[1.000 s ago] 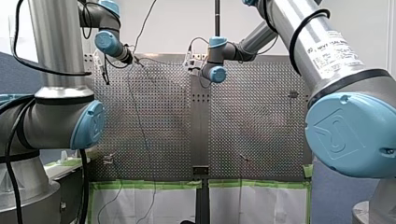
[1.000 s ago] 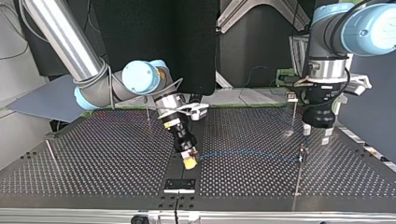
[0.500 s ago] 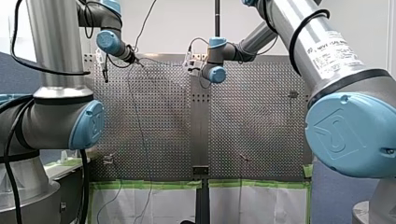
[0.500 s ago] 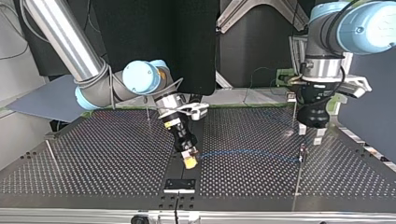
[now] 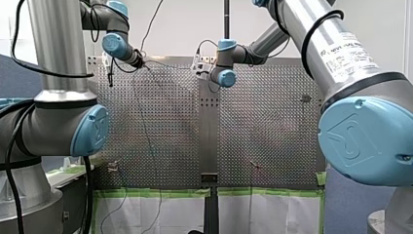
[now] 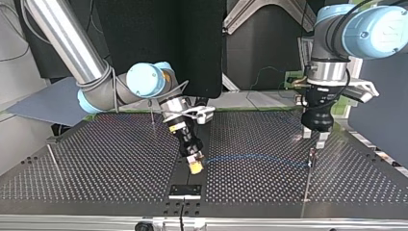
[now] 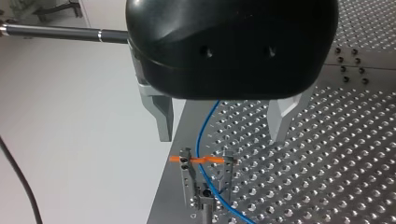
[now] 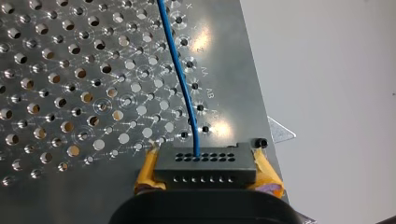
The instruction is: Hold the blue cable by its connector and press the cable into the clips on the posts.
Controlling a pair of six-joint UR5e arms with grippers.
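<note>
1. Yellow pads [image 8: 147, 171] of my right gripper [image 8: 205, 176] are clenched on the black connector [image 8: 205, 164], one at each end. The blue cable [image 8: 181, 70] leaves its middle hole and runs off across the worktop [image 6: 96, 163].
2. My left gripper [image 7: 223, 122] is released: its two metal fingers [image 7: 163, 119] stand wide apart, grasp and touch nothing, and hang above the clip [image 7: 204, 161], one to each side of the cable's line.
3. The cable passes between the clip's two metal prongs across its orange bar; whether it is pressed home I cannot tell.
4. In the top view the cable stretches from the connector, near the middle of the worktop's camera-side edge, to the clip post [image 6: 308, 178] by the same edge, right of the middle.
5. Against a second ago, my left gripper has slid towards the top view's left and sits almost over the clip post instead of beside it. My right gripper and the cable have not shifted.
6. Count: two arms, two grippers, one cable, one connector, four thin posts [image 6: 152, 114] in the top view, and one clip that I can make out.
</note>
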